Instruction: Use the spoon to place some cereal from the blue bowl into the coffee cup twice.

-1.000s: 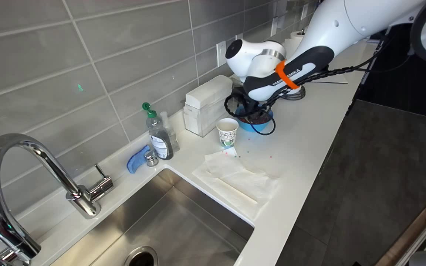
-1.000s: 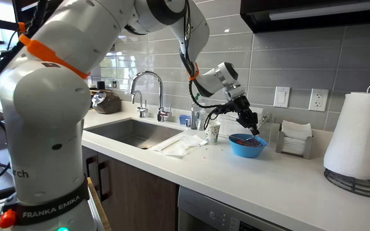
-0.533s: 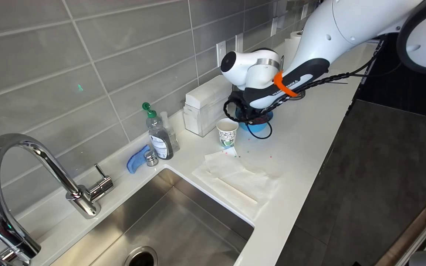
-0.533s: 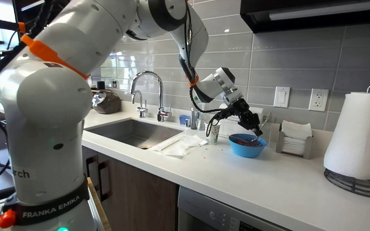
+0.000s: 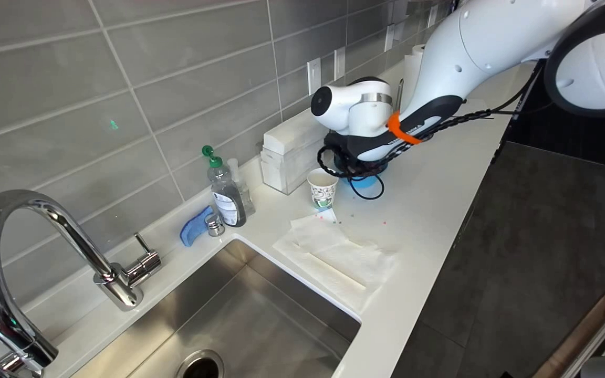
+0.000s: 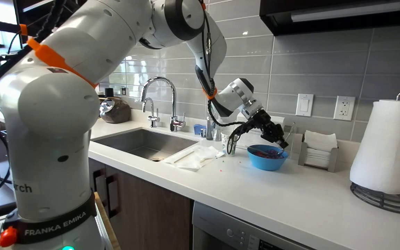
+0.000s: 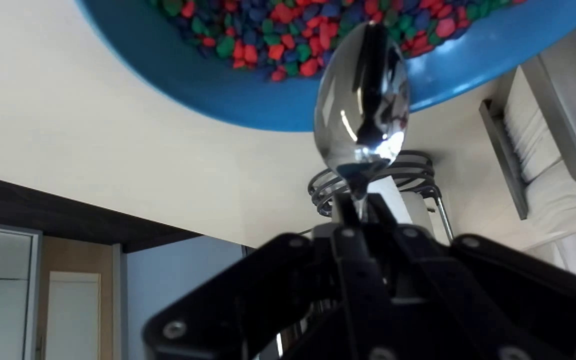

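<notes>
One spoon [image 7: 362,100]: held by its neck, the shiny oval head toward the wrist camera; there it overlaps the rim of the blue bowl [image 7: 228,95] and the cereal [image 7: 293,42], and whether it touches either I cannot tell.
Gripper [image 7: 363,212]: jaws clamped on the spoon; in an exterior view it slants down at the bowl's edge on the side of the napkin holder [image 6: 333,159], the spoon's thin handle sticking up past it.
Blue bowl: stands on the white counter [image 5: 428,210]; in an exterior view the arm [image 5: 368,116] covers most of it.
Cereal: inside the bowl, small red, green and dark blue bits.
Coffee cup [image 5: 323,188]: upright on the counter just beside the bowl, on the side of the sink [image 5: 276,315]; white with a printed pattern; its contents I cannot make out.
Specks [image 5: 385,222]: a few tiny coloured ones scattered on the counter near the cup and bowl.
White paper [image 5: 329,239]: crumpled sheets between cup and sink.
Soap bottle [image 5: 227,199]: upright at the sink's corner, green-capped, the blue sponge holder [image 5: 196,226] near it.
Paper-towel roll [image 6: 384,146]: upright, well apart from the bowl, past the napkin holder.
</notes>
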